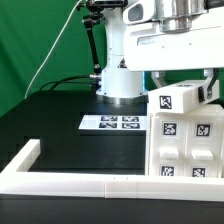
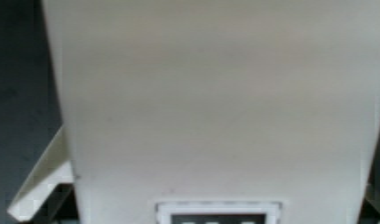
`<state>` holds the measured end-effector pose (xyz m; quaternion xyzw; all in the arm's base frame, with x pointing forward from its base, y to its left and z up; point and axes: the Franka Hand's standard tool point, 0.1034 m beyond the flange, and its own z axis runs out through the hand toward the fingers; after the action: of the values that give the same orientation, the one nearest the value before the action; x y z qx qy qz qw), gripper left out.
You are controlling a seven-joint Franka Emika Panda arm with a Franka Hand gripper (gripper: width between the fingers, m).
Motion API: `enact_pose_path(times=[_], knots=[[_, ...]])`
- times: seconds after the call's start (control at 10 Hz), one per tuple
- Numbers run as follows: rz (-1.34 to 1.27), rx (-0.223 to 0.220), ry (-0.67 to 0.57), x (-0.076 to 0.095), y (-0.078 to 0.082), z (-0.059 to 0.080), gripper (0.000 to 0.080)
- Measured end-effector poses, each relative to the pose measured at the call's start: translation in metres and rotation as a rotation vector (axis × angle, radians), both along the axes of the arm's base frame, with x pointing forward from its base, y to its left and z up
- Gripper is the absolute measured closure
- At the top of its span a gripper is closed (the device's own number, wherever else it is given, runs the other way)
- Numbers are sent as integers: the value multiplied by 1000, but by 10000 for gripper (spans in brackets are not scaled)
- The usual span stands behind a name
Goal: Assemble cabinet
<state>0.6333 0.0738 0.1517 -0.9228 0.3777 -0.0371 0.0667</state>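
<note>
The white cabinet body (image 1: 188, 145), with several black-and-white tags on its faces, stands at the exterior view's right, against the low frame. A white tagged panel piece (image 1: 183, 99) sits tilted on top of it. My gripper (image 1: 186, 86) is right above this piece and looks shut on it; one fingertip shows on the piece's near side, the other is hidden behind it. In the wrist view the white panel (image 2: 213, 100) fills nearly the whole picture, with a tag (image 2: 217, 213) at its near edge. My fingers show at the bottom left and right edges there.
The marker board (image 1: 112, 122) lies flat on the black table in the middle. A long low white border frame (image 1: 60, 180) runs along the front and left. The robot base (image 1: 118, 80) stands behind, before a green backdrop with a black cable.
</note>
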Motion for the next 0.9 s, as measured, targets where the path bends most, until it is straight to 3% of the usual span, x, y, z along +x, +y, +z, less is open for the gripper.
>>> enact_pose_path(times=[0.7,0.9], knots=[[-394,59,38,0,3,2,255],[-648,99,70,-6,5,0,255]])
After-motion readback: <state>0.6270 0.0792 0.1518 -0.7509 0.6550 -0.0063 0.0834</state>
